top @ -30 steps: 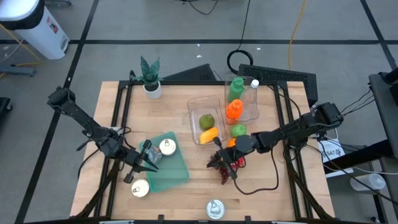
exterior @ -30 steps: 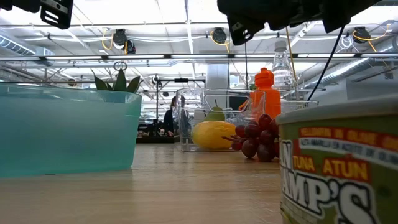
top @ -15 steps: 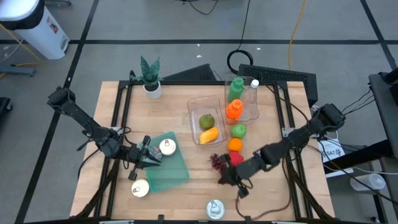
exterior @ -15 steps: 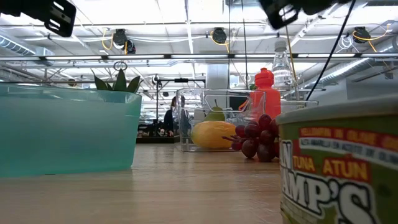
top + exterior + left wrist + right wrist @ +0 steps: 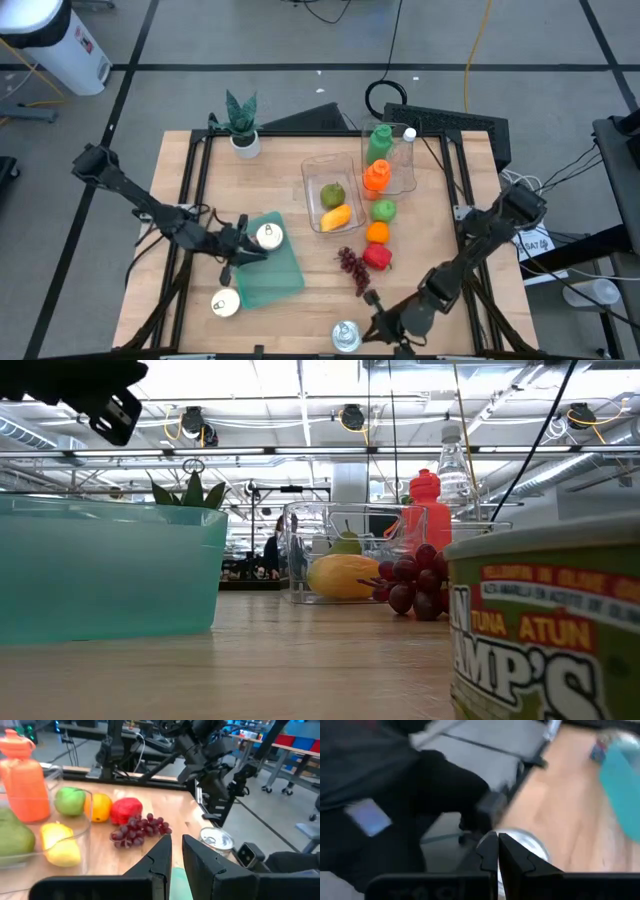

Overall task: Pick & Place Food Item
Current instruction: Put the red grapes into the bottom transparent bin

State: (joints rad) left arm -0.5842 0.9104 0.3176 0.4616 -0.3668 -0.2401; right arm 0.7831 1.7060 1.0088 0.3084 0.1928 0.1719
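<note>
Now right gripper fingers closed, empty, beside can, left gripper slightly open

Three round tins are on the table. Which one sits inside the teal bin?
The tin at the teal bin's back corner, beside the left gripper. The other two tins rest on bare wood near the front edge.

Three tins, three bottles, two bins, one potted plant, and six pieces of fruit and vegetables are present.
</note>
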